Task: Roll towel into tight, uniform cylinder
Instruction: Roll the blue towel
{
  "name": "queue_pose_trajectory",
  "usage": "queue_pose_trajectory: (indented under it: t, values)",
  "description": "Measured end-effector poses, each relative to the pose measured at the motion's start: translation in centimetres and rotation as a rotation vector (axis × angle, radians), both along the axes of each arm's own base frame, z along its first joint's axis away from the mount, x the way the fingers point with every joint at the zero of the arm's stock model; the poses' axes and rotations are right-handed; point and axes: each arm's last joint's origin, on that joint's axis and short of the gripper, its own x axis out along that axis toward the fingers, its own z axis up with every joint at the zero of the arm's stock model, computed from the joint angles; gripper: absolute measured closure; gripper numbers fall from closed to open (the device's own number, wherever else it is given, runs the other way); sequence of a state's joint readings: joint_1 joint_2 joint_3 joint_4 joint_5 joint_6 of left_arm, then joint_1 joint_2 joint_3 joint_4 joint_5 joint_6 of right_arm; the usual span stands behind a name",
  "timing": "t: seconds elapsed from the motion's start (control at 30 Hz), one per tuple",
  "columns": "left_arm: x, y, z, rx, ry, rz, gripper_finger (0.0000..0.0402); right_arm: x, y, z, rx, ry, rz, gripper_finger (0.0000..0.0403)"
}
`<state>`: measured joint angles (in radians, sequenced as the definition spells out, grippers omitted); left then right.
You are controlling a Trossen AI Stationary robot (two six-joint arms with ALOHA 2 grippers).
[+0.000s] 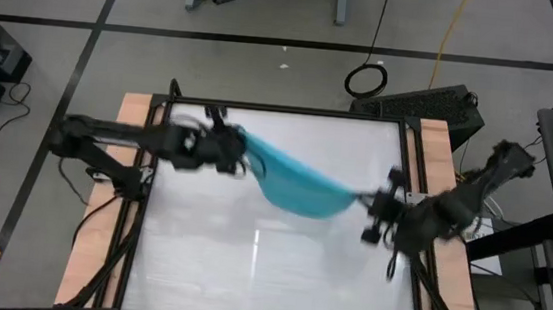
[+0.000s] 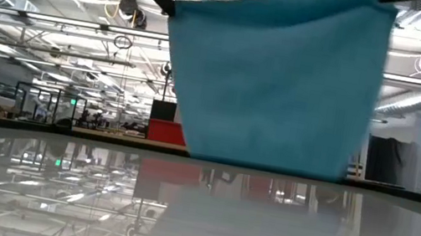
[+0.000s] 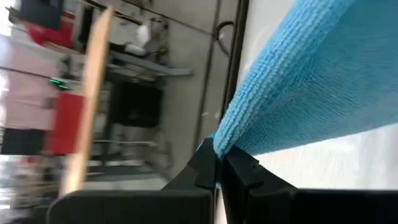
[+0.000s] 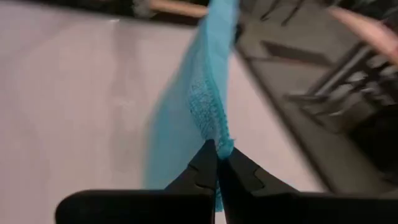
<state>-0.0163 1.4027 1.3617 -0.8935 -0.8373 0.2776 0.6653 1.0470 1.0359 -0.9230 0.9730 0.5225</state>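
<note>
The turquoise-blue towel (image 1: 299, 182) hangs in the air between my two grippers, above the white tabletop. In the low view the towel (image 2: 275, 86) hangs as a broad sheet, and its lower edge (image 2: 266, 167) is at about table level; whether it touches the table I cannot tell. My left gripper (image 1: 240, 152) is shut on the towel's far-left upper corner. My right gripper (image 1: 371, 198) is shut on the opposite upper corner at the table's right. My left gripper pinches the towel's upper corner (image 3: 219, 144) between its two fingertips. The cloth runs away from the fingers toward the other gripper, drawn fairly taut along its top edge, and hangs below. My right gripper pinches the towel's other upper corner (image 4: 217, 142) between its two fingertips, with the bunched edge standing out past them. The cloth stretches away from the fingers toward the left gripper and hangs below the hold.
The white tabletop (image 1: 267, 265) is framed by a black rail and wooden side strips (image 1: 87, 259). Cables and a dark case (image 1: 432, 103) lie on the floor beyond the far edge.
</note>
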Motion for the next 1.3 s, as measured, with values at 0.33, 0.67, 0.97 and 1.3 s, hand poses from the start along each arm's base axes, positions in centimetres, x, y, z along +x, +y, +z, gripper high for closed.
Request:
queue_pose_trajectory:
  t: [0.33, 0.67, 0.97, 1.3]
  values:
    - [-4.0, 5.1, 3.6, -0.103, -0.131, -0.020, 0.0393, -1.3, -6.5, 4.1, -0.020, -0.092, 0.039, 0.0403]
    - [-3.0, -1.8, -3.6, -0.399, 0.108, -0.257, 0.0393, 3.4, -2.6, -5.2, 0.347, 0.202, 0.374, 0.0403]
    - [-2.8, -8.6, -13.7, -0.523, 0.269, -0.291, 0.0393, 5.4, 3.0, -13.7, 0.539, 0.199, 0.555, 0.0403]
    - [-1.8, -13.8, -16.8, -0.625, 0.249, -0.413, 0.0393, 5.9, 8.3, -17.4, 0.647, 0.146, 0.560, 0.0403]
